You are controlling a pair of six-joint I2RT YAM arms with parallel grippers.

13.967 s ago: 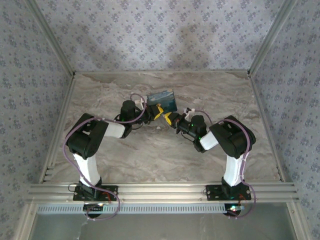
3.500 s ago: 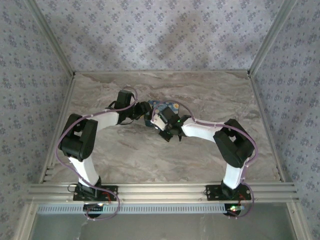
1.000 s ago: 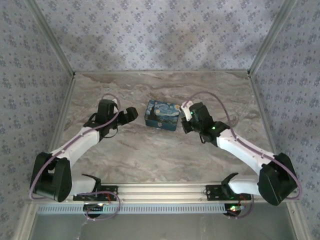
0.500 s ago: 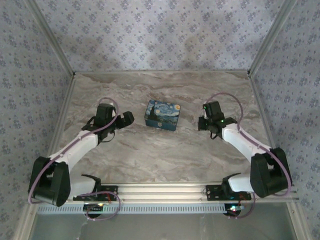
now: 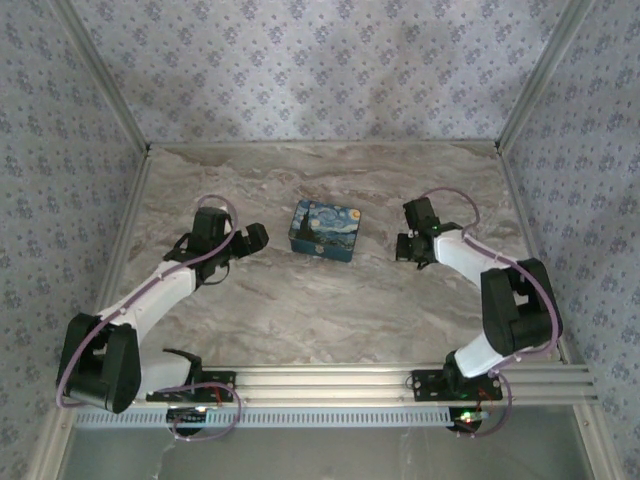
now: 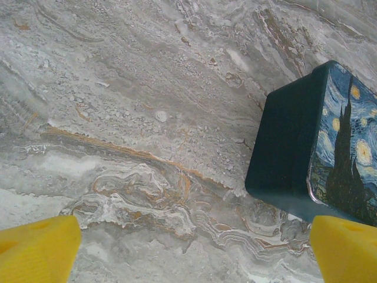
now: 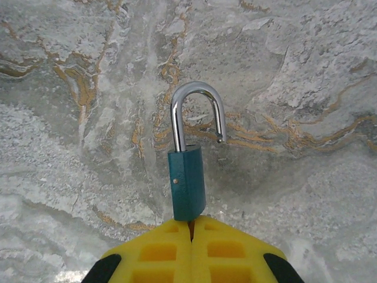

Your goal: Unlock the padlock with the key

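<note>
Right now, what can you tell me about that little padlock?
The padlock has a teal, metal-looking body and a shiny silver shackle, sprung open with one end free. The right pincer, shut, clamps its bottom end between yellow fingers, shackle pointing away, over the marble table.

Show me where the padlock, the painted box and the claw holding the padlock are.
padlock (image 7: 187, 183): right wrist view, on its teal body.
painted box (image 5: 325, 229): top external view, on its lid.
right gripper (image 7: 190, 224): right wrist view, between its yellow fingertips.
</note>
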